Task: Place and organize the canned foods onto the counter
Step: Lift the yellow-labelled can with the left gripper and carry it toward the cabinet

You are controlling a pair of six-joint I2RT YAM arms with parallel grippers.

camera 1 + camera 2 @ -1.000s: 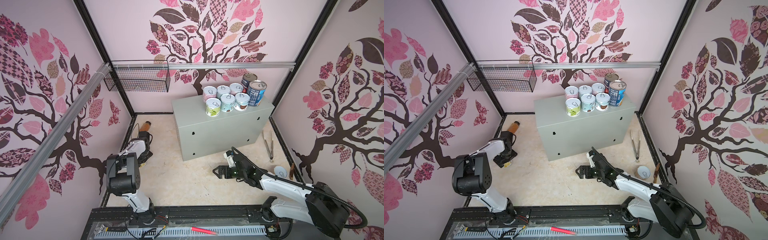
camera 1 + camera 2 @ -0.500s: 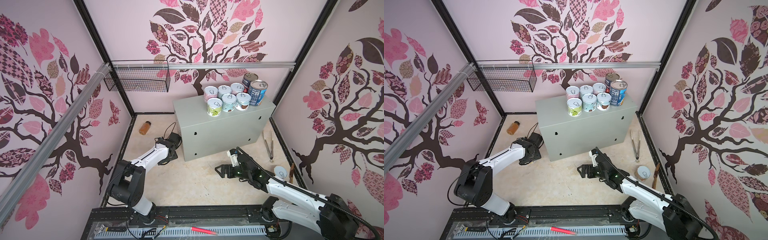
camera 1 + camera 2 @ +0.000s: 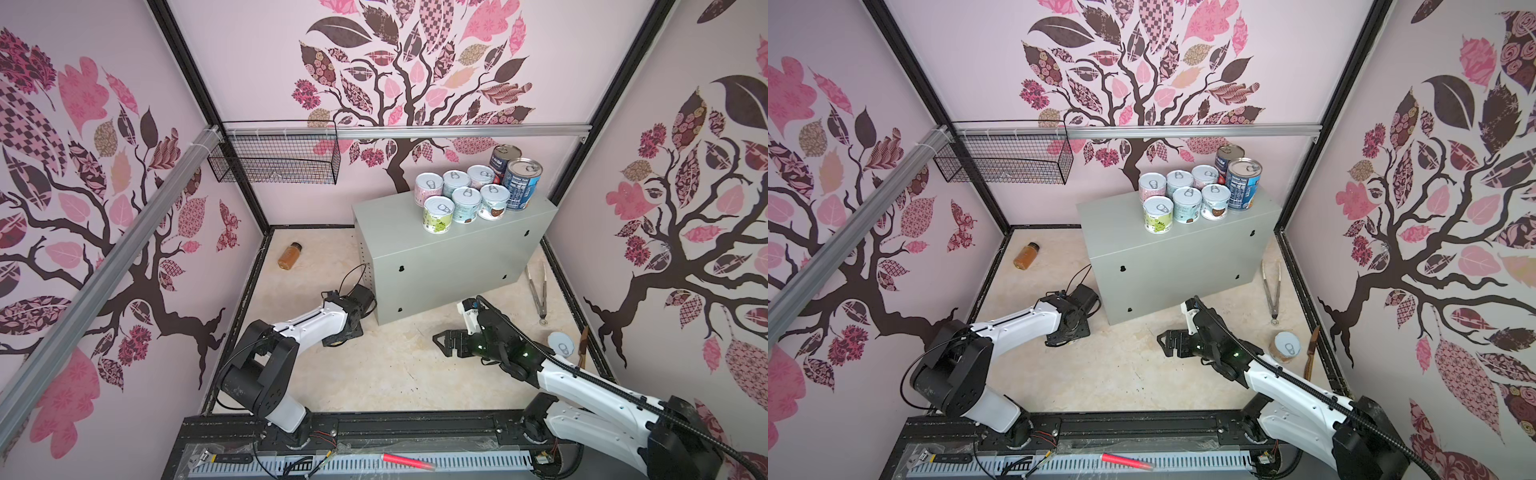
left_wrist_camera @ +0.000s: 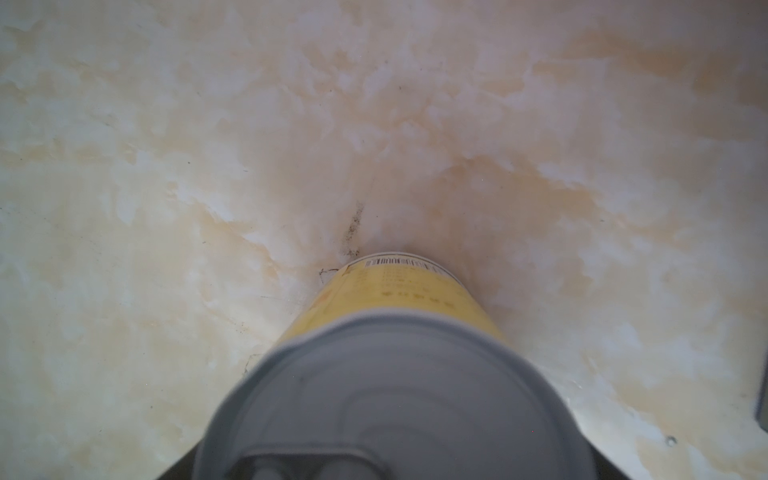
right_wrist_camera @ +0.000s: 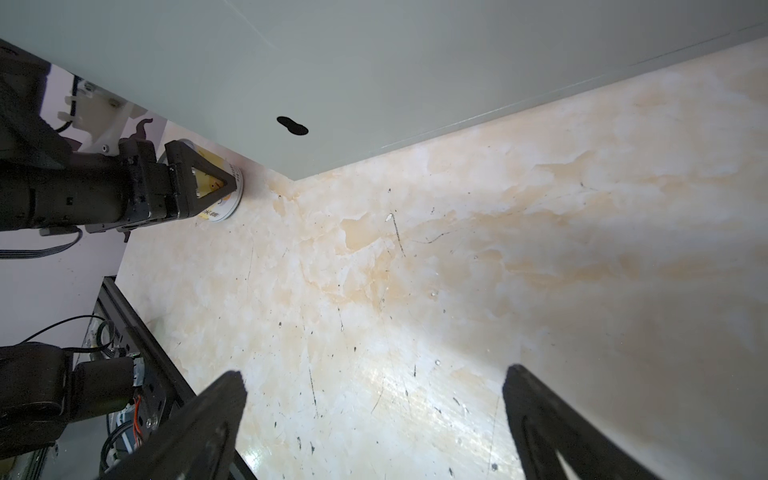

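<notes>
My left gripper [image 3: 338, 334] is shut on a yellow-labelled can [image 4: 395, 365], held upright low over the floor at the counter's near left corner. In the right wrist view one of its fingers [image 5: 199, 174] lies across that can [image 5: 227, 203]. My right gripper [image 5: 374, 374] hangs open and empty over bare floor in front of the counter [image 3: 457, 257], and shows in both top views [image 3: 442, 343] [image 3: 1167, 343]. Several cans [image 3: 465, 199] stand grouped on the counter top at its back right, two taller ones among them. One more can [image 3: 1285, 347] stands on the floor at the right.
An amber bottle [image 3: 289, 255] lies on the floor by the left wall. Metal tongs [image 3: 536, 291] and a brown-handled tool [image 3: 584, 340] lie along the right wall. A black wire basket [image 3: 274, 164] hangs on the back rail. The counter's left third [image 3: 1113, 216] is bare.
My left arm has swung from beside the amber bottle at the left wall across to the counter's near left corner. The right arm has hardly moved.
</notes>
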